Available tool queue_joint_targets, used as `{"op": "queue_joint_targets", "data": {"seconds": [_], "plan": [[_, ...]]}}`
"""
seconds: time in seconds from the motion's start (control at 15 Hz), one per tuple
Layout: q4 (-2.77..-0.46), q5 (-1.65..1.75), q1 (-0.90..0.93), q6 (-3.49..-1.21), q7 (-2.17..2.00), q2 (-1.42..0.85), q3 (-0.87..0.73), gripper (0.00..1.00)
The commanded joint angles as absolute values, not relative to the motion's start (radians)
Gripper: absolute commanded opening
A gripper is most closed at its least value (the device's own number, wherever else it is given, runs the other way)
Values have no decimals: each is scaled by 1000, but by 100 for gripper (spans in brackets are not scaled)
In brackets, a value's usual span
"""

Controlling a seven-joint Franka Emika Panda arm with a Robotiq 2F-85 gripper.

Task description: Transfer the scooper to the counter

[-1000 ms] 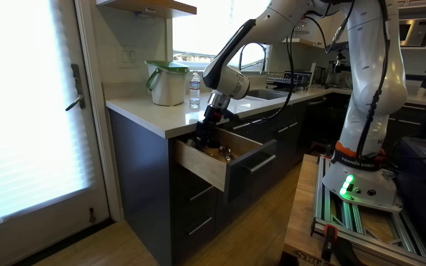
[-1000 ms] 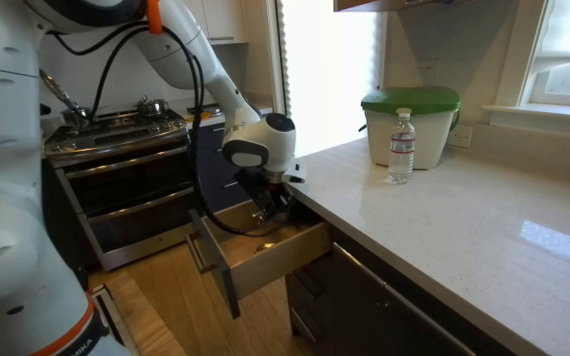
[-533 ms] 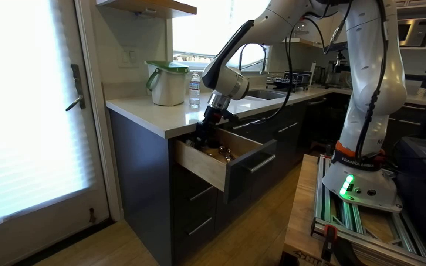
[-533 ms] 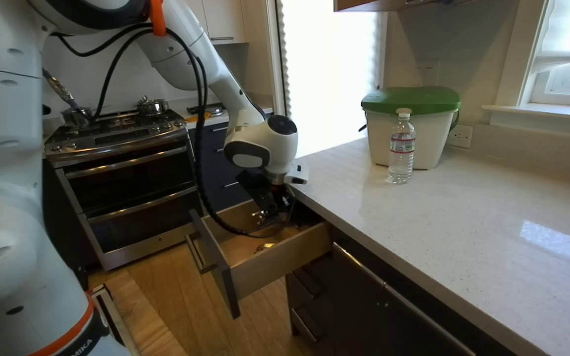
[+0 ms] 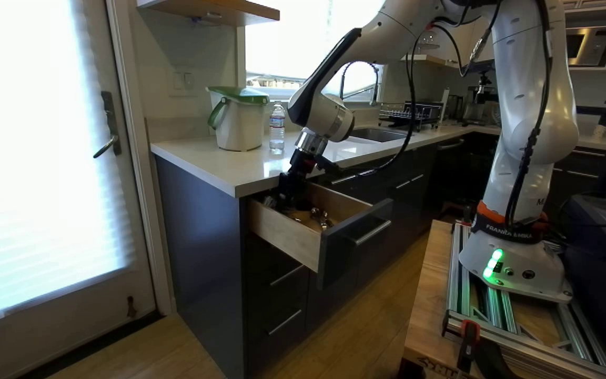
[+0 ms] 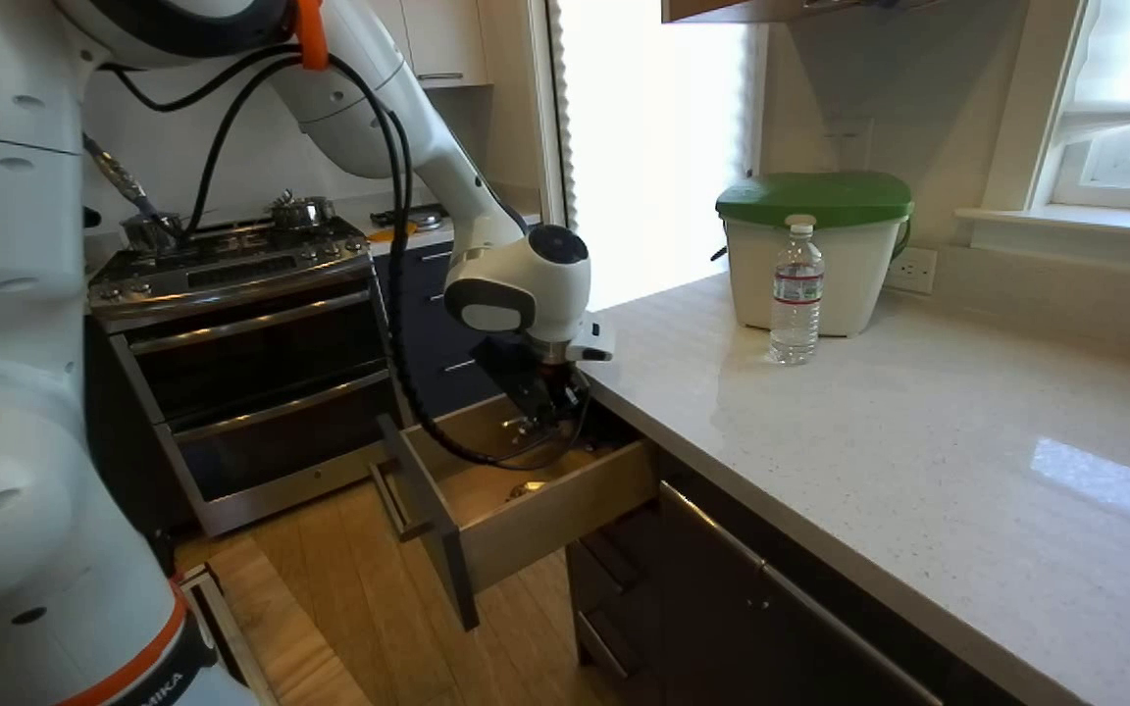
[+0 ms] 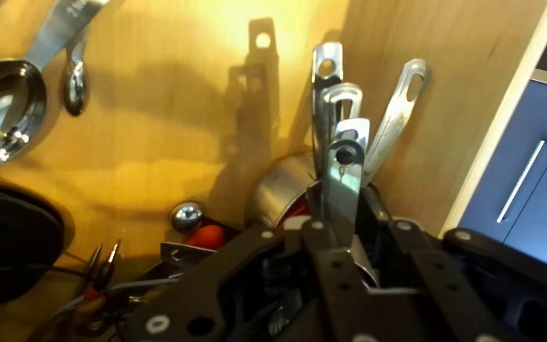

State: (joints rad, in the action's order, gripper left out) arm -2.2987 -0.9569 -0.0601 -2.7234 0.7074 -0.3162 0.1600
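The white counter (image 5: 198,158) also shows in an exterior view (image 6: 918,471). My gripper (image 5: 283,197) reaches down into the pulled-out drawer (image 5: 287,237) below the counter edge, as another exterior view shows too (image 6: 555,407). In the wrist view my gripper (image 7: 361,230) has its fingers part-way apart. Upright metal handles with holes cluster at the fingertips; the nearest handle (image 7: 344,190) is gripped between the two fingers. A metal cup (image 7: 280,183) with red inside lies beneath them. I cannot tell which piece is the scooper.
The drawer's wooden side wall (image 7: 487,128) runs close on the right. A steel measuring spoon (image 7: 5,109), a dark round item (image 7: 12,237) and a red item (image 7: 207,236) lie inside. A water bottle (image 6: 796,304) and a green-lidded bucket (image 6: 805,255) stand on the counter.
The wrist and gripper have shifted very slightly toward the counter edge, still inside the drawer. The drawer front has moved in by a tiny amount.
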Motion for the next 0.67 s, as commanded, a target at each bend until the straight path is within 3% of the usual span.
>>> {"op": "queue_joint_targets", "data": {"seconds": [0.0,0.6], "plan": [[-2307,-970,-59,-2761,734,-295,166,5],[-2347,-864,-34,-2819,674,-283,127,5]]}}
